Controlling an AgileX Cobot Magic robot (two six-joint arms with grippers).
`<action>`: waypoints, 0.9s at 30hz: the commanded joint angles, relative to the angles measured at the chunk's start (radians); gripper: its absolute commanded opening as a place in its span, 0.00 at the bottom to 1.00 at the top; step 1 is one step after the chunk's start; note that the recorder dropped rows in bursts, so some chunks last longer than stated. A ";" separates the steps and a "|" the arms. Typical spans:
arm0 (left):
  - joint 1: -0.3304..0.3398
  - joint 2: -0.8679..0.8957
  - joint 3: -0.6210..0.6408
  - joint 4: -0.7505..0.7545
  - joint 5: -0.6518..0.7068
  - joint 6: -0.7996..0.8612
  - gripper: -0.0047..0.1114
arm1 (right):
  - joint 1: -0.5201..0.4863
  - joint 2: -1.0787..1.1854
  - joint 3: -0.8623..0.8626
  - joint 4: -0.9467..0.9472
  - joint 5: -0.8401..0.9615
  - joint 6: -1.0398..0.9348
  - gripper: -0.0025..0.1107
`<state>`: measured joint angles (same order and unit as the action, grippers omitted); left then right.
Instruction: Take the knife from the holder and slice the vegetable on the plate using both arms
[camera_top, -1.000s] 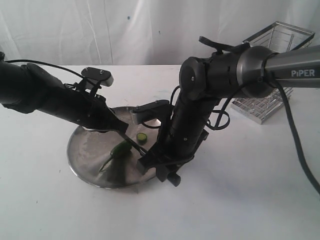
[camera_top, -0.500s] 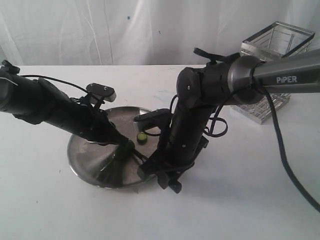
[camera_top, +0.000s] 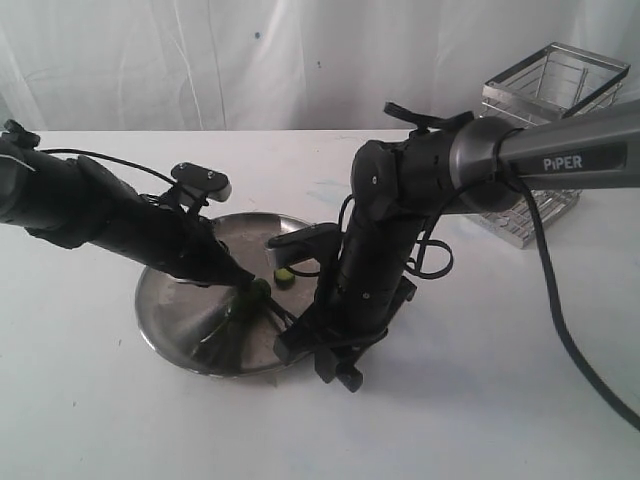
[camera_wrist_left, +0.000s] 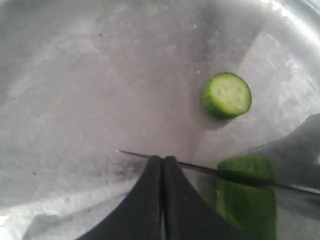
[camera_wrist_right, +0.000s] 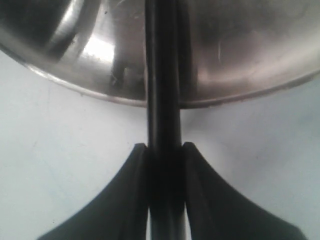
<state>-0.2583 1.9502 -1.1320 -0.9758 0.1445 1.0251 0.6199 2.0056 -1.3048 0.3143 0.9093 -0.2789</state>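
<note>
A: What is differing from half a second back?
B: Little; the right arm (camera_top: 400, 215) is sitting slightly lower, the left gripper (camera_wrist_left: 163, 165) is staying pinched shut over the plate (camera_top: 175, 310).
A: Where is the knife (camera_wrist_right: 162, 75) lying?
B: Clamped in the right gripper (camera_wrist_right: 163, 150), its blade crossing the vegetable (camera_wrist_left: 247, 200) left of the frame's centre, a cut slice (camera_wrist_left: 226, 95) lying apart above.
A: Edges?
B: The handle is overhanging the plate's rim; bare table (camera_top: 480, 400) is spreading lower right, the holder (camera_top: 545, 90) standing upper right.
</note>
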 joint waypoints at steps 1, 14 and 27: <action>-0.003 -0.078 0.000 -0.066 -0.087 -0.007 0.04 | 0.001 0.000 -0.001 -0.006 0.009 -0.004 0.02; -0.005 0.015 -0.056 -0.146 -0.005 -0.007 0.04 | 0.001 0.000 -0.001 -0.006 0.003 -0.004 0.02; -0.011 0.061 -0.067 -0.181 0.066 0.053 0.04 | 0.001 0.000 0.001 -0.006 0.001 -0.004 0.02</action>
<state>-0.2649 1.9890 -1.1973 -1.1640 0.1891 1.0699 0.6199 2.0056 -1.3048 0.3143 0.9065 -0.2789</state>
